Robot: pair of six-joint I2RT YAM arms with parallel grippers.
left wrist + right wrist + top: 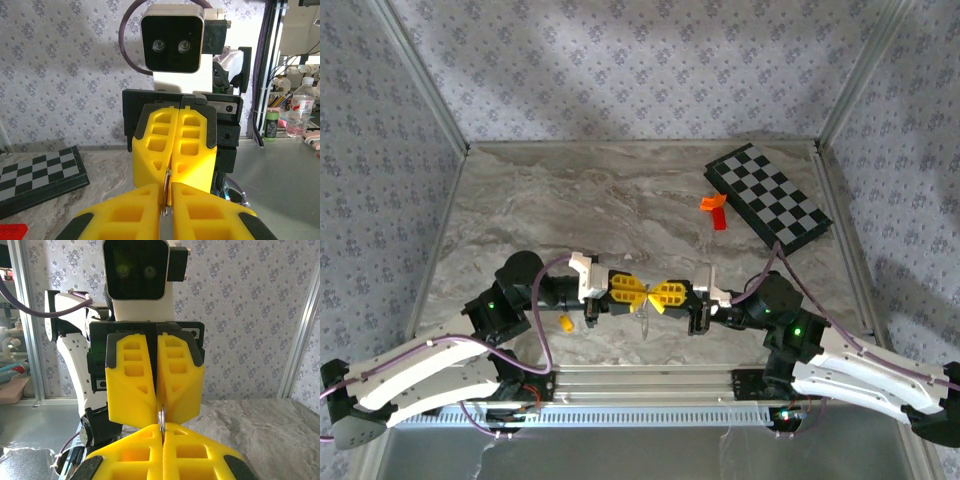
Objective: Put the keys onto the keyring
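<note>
Above the near edge of the table (620, 200), left gripper (642, 295) and right gripper (658, 297) meet tip to tip, the right clenched on the keyring (161, 419), the left closing on it, likely to brace it and spread its coil. The key (566, 322) lies loose beside the left arm (510, 300), not yet threaded.

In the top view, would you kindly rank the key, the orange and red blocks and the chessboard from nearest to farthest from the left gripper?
From the left gripper, closing on the keyring:
1. key, on the table, left.
2. orange and red blocks, far right.
3. chessboard, right, beyond the blocks.
</note>
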